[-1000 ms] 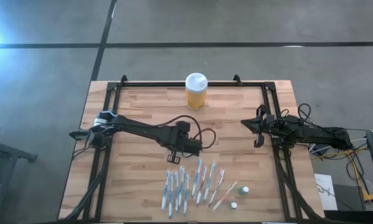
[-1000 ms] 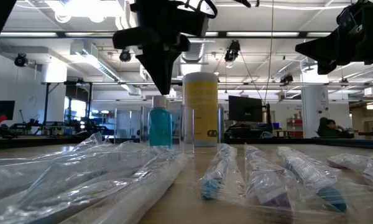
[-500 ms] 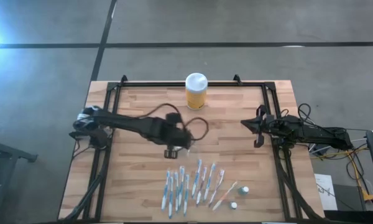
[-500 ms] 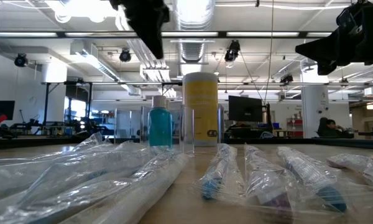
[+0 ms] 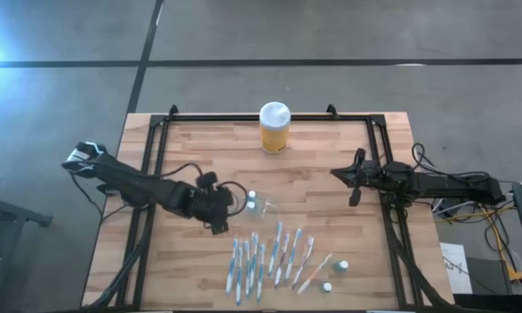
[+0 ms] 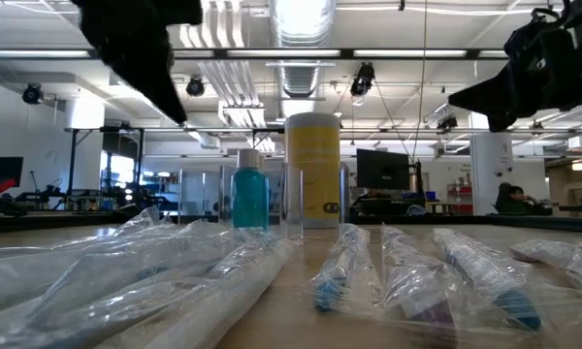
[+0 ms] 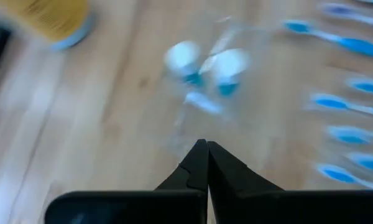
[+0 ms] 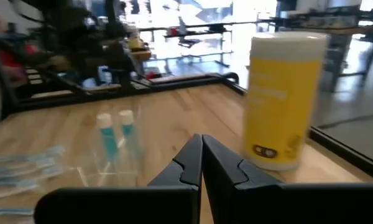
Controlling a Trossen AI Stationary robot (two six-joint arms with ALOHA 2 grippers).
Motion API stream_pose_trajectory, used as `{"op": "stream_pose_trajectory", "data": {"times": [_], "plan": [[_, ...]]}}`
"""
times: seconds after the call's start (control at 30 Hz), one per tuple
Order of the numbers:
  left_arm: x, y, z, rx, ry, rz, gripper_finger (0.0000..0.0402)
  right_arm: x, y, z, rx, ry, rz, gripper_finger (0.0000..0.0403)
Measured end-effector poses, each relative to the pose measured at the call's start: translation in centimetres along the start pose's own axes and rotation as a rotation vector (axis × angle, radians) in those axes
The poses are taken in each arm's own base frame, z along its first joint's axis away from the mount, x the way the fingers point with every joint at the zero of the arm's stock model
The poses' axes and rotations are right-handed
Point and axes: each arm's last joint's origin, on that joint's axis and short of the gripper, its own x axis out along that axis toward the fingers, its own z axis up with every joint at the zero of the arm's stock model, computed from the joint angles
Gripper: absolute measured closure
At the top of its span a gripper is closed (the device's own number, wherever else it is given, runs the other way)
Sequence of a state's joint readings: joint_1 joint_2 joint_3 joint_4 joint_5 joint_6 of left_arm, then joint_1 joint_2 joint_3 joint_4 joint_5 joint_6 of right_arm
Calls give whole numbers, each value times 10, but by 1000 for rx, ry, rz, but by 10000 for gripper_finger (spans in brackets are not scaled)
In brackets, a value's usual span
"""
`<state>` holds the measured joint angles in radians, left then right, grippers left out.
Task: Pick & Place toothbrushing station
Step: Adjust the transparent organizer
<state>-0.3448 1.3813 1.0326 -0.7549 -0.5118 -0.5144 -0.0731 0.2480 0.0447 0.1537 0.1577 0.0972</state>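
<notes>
The toothbrushing station [image 5: 261, 205] is a low see-through holder standing by its base on the wooden table, mid-table. It carries two small blue bottles with white caps [image 7: 183, 57]. It also shows in the low view [image 6: 252, 199] and the right wrist view [image 8: 115, 149]. My left gripper [image 5: 228, 211] is shut and empty, just left of the station and raised above the table; it also shows in the low view [image 6: 175, 107]. In the left wrist view [image 7: 205, 148] its fingers point at the station. My right gripper [image 5: 334, 173] is shut and empty, right of centre, also raised.
A yellow jar with a white lid [image 5: 274, 127] stands near the far edge. Several wrapped toothbrushes [image 5: 270, 256] lie in a row near the front edge, with two small capped things [image 5: 335, 274] to their right. A black frame [image 5: 157, 130] borders the table.
My left gripper has risen from right above the station's bottles and drawn back toward the table's left edge. The station has stayed standing where it was. My right gripper has shifted slightly toward the table's left.
</notes>
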Motion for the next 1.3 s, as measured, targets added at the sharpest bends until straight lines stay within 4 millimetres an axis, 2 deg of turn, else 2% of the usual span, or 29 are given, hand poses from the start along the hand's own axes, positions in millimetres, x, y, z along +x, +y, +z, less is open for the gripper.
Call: {"op": "stream_pose_trajectory", "data": {"times": [0.13,0.33,0.43,0.67,0.87,1.07,1.3], "plan": [[16,6,-24,-161,11,118,399,9,6,3,2,-18,147,394],[39,12,-56,-237,5,212,399,29,13,6,-4,81,230,394],[47,11,-65,-262,-8,185,399,42,21,7,-12,112,322,394],[54,9,-71,-274,-16,118,399,86,47,3,-95,276,470,394],[55,8,-72,-277,-12,108,395,119,66,-5,-147,356,715,394],[59,11,-80,-311,-7,124,399,146,73,-17,-121,439,707,395],[64,10,-84,-353,-30,94,399,159,76,-26,-111,484,702,395]]}}
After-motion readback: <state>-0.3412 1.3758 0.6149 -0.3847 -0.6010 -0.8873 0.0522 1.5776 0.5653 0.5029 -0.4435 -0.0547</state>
